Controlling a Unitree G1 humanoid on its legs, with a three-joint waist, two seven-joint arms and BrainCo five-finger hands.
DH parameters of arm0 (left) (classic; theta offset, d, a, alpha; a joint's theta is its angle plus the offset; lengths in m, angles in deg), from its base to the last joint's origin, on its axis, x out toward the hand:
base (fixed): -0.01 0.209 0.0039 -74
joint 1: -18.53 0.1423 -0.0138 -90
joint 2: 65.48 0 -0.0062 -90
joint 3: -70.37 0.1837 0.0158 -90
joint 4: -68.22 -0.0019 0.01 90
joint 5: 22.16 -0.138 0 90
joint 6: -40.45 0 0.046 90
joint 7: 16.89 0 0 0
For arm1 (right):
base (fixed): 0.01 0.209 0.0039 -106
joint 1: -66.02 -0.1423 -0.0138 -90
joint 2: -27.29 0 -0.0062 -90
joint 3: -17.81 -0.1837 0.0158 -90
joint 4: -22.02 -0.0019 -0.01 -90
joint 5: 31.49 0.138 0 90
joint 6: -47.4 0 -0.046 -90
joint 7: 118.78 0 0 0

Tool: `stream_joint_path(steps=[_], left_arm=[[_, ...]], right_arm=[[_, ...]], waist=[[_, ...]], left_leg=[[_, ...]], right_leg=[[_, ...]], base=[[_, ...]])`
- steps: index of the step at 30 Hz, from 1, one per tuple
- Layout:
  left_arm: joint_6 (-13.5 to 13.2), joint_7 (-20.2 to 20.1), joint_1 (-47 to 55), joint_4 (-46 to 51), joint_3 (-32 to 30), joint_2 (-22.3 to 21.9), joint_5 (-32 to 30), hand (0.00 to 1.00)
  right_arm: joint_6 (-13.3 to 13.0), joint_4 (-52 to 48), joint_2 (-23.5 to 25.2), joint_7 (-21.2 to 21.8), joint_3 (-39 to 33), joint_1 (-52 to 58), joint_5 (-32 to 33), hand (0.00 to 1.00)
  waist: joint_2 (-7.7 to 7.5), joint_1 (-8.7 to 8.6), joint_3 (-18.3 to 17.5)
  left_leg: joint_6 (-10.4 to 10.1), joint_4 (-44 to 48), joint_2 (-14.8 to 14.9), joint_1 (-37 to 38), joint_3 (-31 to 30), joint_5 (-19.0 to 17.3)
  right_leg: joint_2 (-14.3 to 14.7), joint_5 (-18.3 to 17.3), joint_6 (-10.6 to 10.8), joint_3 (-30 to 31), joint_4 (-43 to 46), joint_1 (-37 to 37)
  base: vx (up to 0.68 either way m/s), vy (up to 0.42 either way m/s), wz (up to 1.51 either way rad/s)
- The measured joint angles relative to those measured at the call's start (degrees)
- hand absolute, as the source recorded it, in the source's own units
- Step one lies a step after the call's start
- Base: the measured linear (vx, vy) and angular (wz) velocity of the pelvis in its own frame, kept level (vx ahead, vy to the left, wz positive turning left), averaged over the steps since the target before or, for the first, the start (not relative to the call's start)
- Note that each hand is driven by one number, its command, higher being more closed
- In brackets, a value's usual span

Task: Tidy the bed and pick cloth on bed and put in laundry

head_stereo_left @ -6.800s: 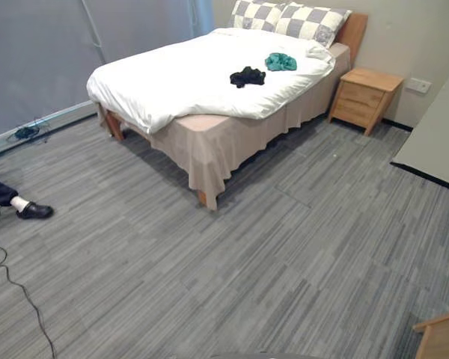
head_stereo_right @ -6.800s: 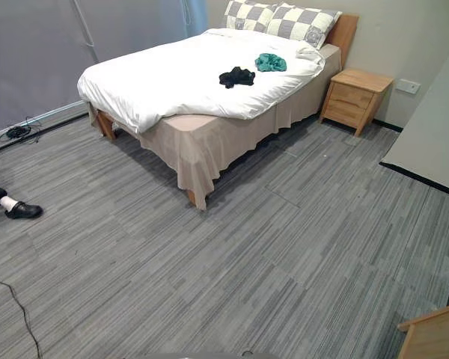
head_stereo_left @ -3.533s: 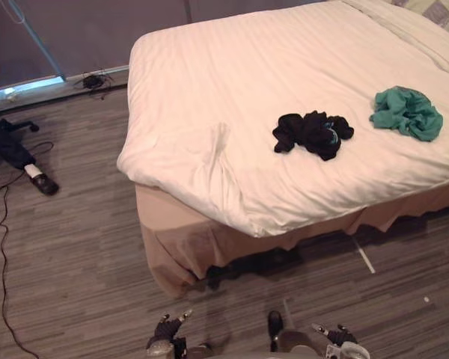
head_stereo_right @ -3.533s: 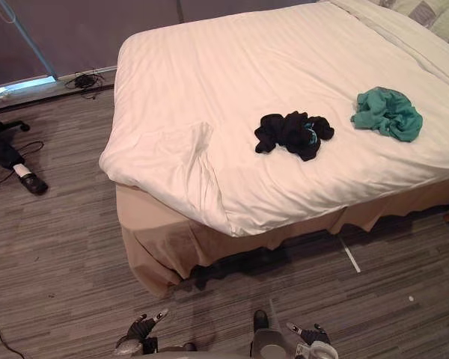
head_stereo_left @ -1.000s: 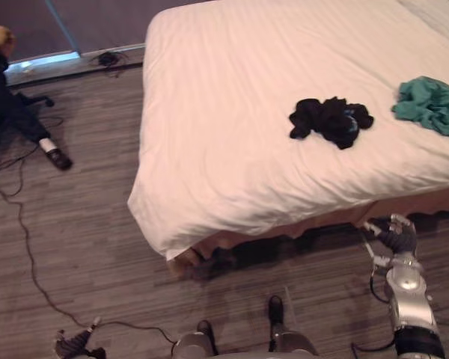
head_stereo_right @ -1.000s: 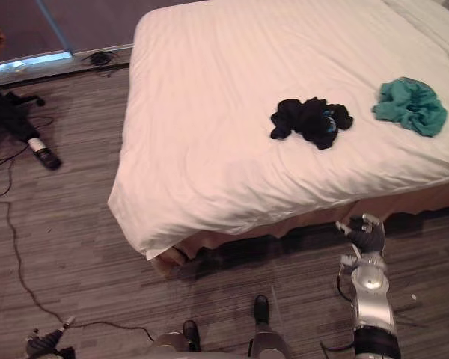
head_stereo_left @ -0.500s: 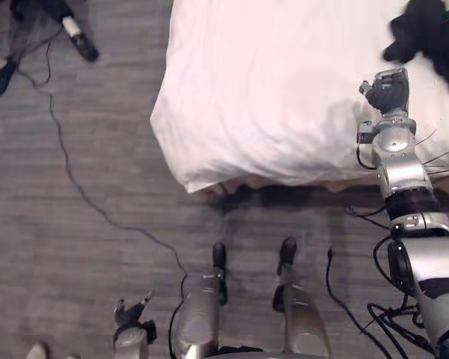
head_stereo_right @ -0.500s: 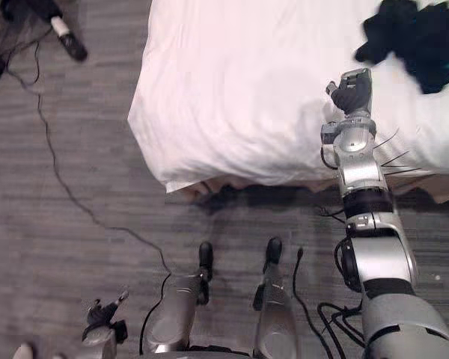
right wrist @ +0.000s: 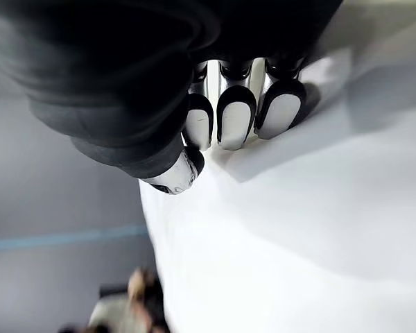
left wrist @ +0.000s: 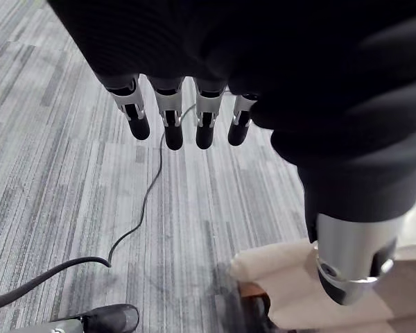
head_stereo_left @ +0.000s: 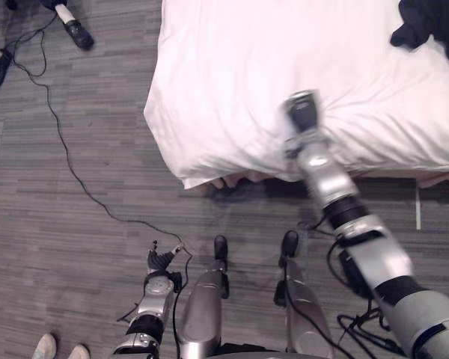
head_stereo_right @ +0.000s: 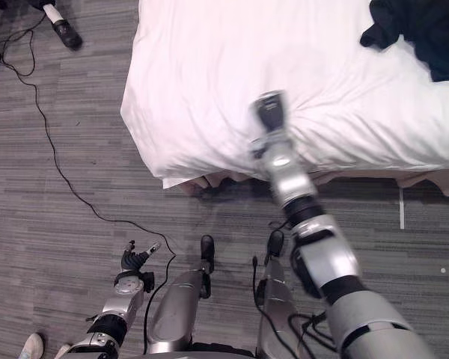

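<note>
On the far left, a person's black shoes [head_stereo_left: 78,34] stand on the grey floor [head_stereo_left: 75,217], and two pale shoes [head_stereo_left: 56,348] stand nearer the robot. The left hand [head_stereo_left: 161,262] hangs low over the floor, well apart from the bed [head_stereo_left: 209,182]. Its fingers [left wrist: 173,121] are fully open, and it holds nothing. The bed has a big white cover [head_stereo_left: 239,67] that hangs down over the corner and the edge nearest the robot. The right hand [head_stereo_left: 302,112] is over the white cover, just inside that near edge, between the corner and the black cloth [head_stereo_left: 430,26]. Its fingers [right wrist: 236,114] are bent in and sit side by side, right by the cover, with the thumb [right wrist: 177,173] tucked close, and there is nothing in them. The black cloth lies bunched up on the cover further up the bed, to the right, well apart from the right hand.
</note>
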Motion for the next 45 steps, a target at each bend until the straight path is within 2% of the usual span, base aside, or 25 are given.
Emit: stream_joint_path(steps=[1, 2, 3, 5, 6, 10, 13, 15, 16, 19, 22, 25, 31, 34, 35, 37, 38, 39, 40, 41, 42, 45], left_arm=[[0.0, 0.0, 0.0, 0.0, 0.2, 0.0, -0.4, 0.0], [0.0, 0.0, 0.0, 0.0, 0.5, 0.0, -0.6, 0.0], [0.3, 0.0, 0.0, 0.0, 1.5, 0.0, -2.0, 0.0], [0.8, -0.1, 0.3, 0.1, 2.9, -0.2, -3.3, 0.0], [1.3, -0.1, 0.7, 0.1, 3.0, -0.6, -4.0, 0.0], [1.6, -0.1, 0.8, 0.1, 4.9, -1.2, -4.7, 0.0], [1.3, 0.1, 0.7, 0.1, 6.3, -0.8, -4.7, 0.0], [0.5, 0.1, -0.8, 0.1, 9.2, -0.8, -4.6, 0.0], [0.1, 0.1, -1.4, -0.1, 10.0, -0.9, -4.6, 0.0], [-1.4, 0.2, -3.4, -0.5, 13.6, -1.6, -2.9, 0.0], [-1.4, 0.2, -4.1, -1.0, 13.7, -2.7, -1.5, 0.0], [-1.4, 0.3, -4.4, 1.5, 12.8, -4.0, -0.3, 0.0], [-2.6, 0.3, -4.4, 7.8, 12.7, -6.4, -0.2, 0.0], [-2.3, 0.6, -3.5, 7.8, 10.1, -7.0, -0.2, 0.0], [-2.0, 0.9, -2.0, 8.4, 8.3, -7.3, -0.2, 0.0], [-1.2, 1.4, 1.0, 9.7, 5.8, -7.4, -0.2, 0.0], [-0.9, 1.3, 3.2, 10.1, 4.4, -7.4, -0.4, 0.0], [-0.6, 1.3, 4.3, 10.1, 4.0, -7.4, -0.4, 0.0], [0.0, 1.2, 5.5, 10.1, 3.9, -7.4, -0.5, 0.0], [0.1, 1.1, 5.9, 10.0, 3.9, -7.4, -0.5, 0.0], [0.5, 0.2, 6.4, 9.9, 3.9, -7.3, -0.9, 0.0], [1.2, -1.4, 7.1, 9.7, 2.4, -6.4, -2.5, 0.0]], right_arm=[[0.0, -1.1, 3.9, 2.1, 3.6, 0.8, 1.6, 1.0], [0.0, -2.2, 5.7, 3.1, 4.9, 1.2, 2.5, 1.0], [-0.5, -5.6, 9.1, 4.5, 6.6, 1.2, 4.5, 1.0], [-1.9, -9.1, 9.0, 5.6, 7.2, 0.9, 6.1, 1.0], [-3.3, -10.2, 9.0, 5.5, 5.5, 0.3, 6.8, 1.0], [-5.0, -10.6, 8.7, 2.5, -5.1, -3.0, 7.5, 1.0], [-5.9, -10.6, 5.0, -1.0, -11.4, -8.0, 7.4, 1.0], [-7.8, -11.0, -1.7, -3.6, -16.1, -11.8, 7.1, 1.0], [-8.0, -11.0, -3.6, -4.2, -17.5, -12.5, 6.8, 1.0], [-7.8, -10.1, -13.2, -8.7, -21.7, -13.6, 5.4, 1.0], [-6.8, -7.9, -18.7, -10.7, -23.8, -12.9, 4.1, 1.0], [-7.6, -13.3, -21.9, -9.8, -23.5, -13.2, 3.1, 1.0], [-7.5, -12.1, -24.2, -8.0, -23.2, -12.8, 3.4, 1.0], [-7.2, -13.4, -24.0, -8.0, -24.0, -7.9, 3.4, 1.0], [-6.7, -15.4, -22.0, -8.2, -26.3, -3.1, 3.4, 1.0], [-5.7, -18.3, -17.0, -9.4, -31.0, 6.5, 2.6, 1.0], [-3.5, -18.6, -13.5, -10.9, -34.4, 14.7, 1.1, 1.0], [-2.3, -18.5, -11.7, -11.3, -36.1, 19.8, 0.7, 1.0], [-0.8, -17.6, -10.0, -11.9, -37.7, 26.7, -1.1, 1.0], [-0.2, -17.3, -9.4, -12.0, -38.4, 29.2, -1.4, 0.0], [0.5, -16.9, -8.1, -12.0, -40.6, 34.4, -3.0, 0.0], [1.2, -14.3, -7.2, -11.3, -44.0, 43.6, -5.9, 0.0]], waist=[[-0.01, 0.18, 0.0], [-0.02, 0.55, 0.0], [-0.06, 1.45, 0.0], [-0.2, 1.64, -0.1], [-0.66, 1.52, -0.3], [-0.89, 0.76, -0.4], [-0.65, -0.61, -0.2], [-0.02, -0.61, 0.1], [0.33, -0.51, 0.3], [3.32, -0.18, 1.7], [5.37, 0.86, 2.6], [5.82, 1.42, 2.8], [5.79, 1.14, 2.8], [5.43, 0.48, 2.9], [4.73, -0.22, 3.0], [2.66, -1.19, 2.8], [0.68, -2.01, 1.9], [-0.4, -2.25, 1.4], [-1.47, -3.24, 1.2], [-1.74, -3.65, 1.2], [-2.33, -4.67, 1.2], [-2.75, -7.95, 0.1]], left_leg=[[-0.3, -1.0, 0.4, 1.1, -0.3, 0.3], [-0.6, -1.4, 0.7, 1.6, -0.3, 0.5], [-0.8, -2.0, 1.2, 2.5, -0.1, 1.0], [-0.9, -2.2, 1.3, 3.5, -0.4, 1.1], [-0.8, -2.3, 1.2, 4.1, -0.1, 1.3], [-0.4, -3.1, 0.3, 4.7, 1.7, 1.5], [0.0, -3.1, -0.1, 3.4, 2.4, 1.8], [0.2, -1.1, -0.4, -1.4, 2.4, 1.9], [0.2, -0.5, -0.4, -2.9, 2.1, 1.9], [0.7, 1.0, -0.9, -9.7, 1.8, 2.4], [0.9, 1.4, -0.9, -14.2, 3.4, 2.7], [0.8, 3.4, 0.1, -17.9, 5.4, 2.7], [1.4, 4.8, 0.6, -17.9, 8.8, 2.1], [1.6, 6.0, 1.4, -15.5, 11.2, 0.8], [1.3, 7.0, 2.3, -13.4, 12.0, -0.4], [0.8, 7.9, 3.5, -9.1, 13.3, -2.0], [0.4, 8.3, 4.3, -6.3, 14.6, -3.2], [0.2, 8.2, 4.3, -4.5, 15.3, -3.9], [0.1, 7.8, 4.4, -1.9, 16.2, -4.5], [0.1, 7.6, 4.3, -0.8, 16.5, -4.7], [0.0, 6.7, 4.0, 2.0, 17.9, -5.3], [-0.1, 4.9, 3.3, 8.5, 18.5, -6.3]], right_leg=[[0.6, -0.4, -0.5, -0.2, 0.0, 0.7], [0.8, -0.5, -0.7, -0.3, 0.0, 1.0], [1.3, -0.5, -1.2, -0.5, 0.0, 1.8], [1.4, -0.5, -1.2, -1.0, 0.0, 2.9], [1.3, -0.5, -1.2, -0.8, 0.0, 3.3], [0.7, -0.3, -1.0, 0.7, 0.4, 2.4], [0.1, -0.2, -0.8, 1.7, 2.0, -0.1], [-0.4, -0.1, -0.7, 2.1, 4.1, -5.2], [-0.5, 0.0, -0.7, 2.0, 4.7, -6.5], [-1.2, 0.4, -0.1, 2.1, 5.5, -12.8], [-1.3, 0.7, 0.2, 3.6, 7.3, -19.0], [-1.1, 0.3, -0.2, 5.1, 10.1, -24.1], [-1.1, -1.5, -0.4, 6.8, 13.3, -26.1], [-0.7, -1.4, -0.3, 7.7, 12.9, -23.8], [-0.1, -1.5, -0.2, 7.9, 12.0, -21.1], [0.9, -2.3, -0.3, 8.4, 11.5, -16.9], [1.7, -3.2, -0.3, 8.9, 11.6, -14.5], [2.0, -3.7, -0.5, 9.3, 11.5, -13.2], [2.3, -4.1, -0.4, 9.9, 11.5, -11.2], [2.3, -4.3, -0.2, 10.2, 11.5, -10.4], [2.5, -4.5, 0.1, 11.4, 11.3, -8.7], [2.8, -4.5, 0.4, 13.0, 10.3, -3.4]], base=[[0.07, -0.069, 0.07], [0.07, -0.055, 0.03], [0.07, -0.03, 0.07], [0.06, 0.0, 0.09], [0.05, 0.04, -0.05], [0.01, 0.051, -0.21], [-0.02, 0.033, -0.16], [-0.07, 0.03, 0.0], [-0.07, 0.022, 0.15], [-0.13, 0.029, 0.14], [-0.08, -0.001, -0.19], [-0.04, -0.025, -0.21], [-0.04, -0.021, -0.13], [0.02, -0.01, -0.29], [0.09, -0.031, -0.38], [0.11, -0.031, -0.45], [0.14, -0.024, -0.44], [0.17, -0.008, -0.51], [0.14, 0.015, -0.36], [0.13, 0.049, -0.46], [0.11, 0.078, -0.48], [0.1, 0.089, -0.35]])
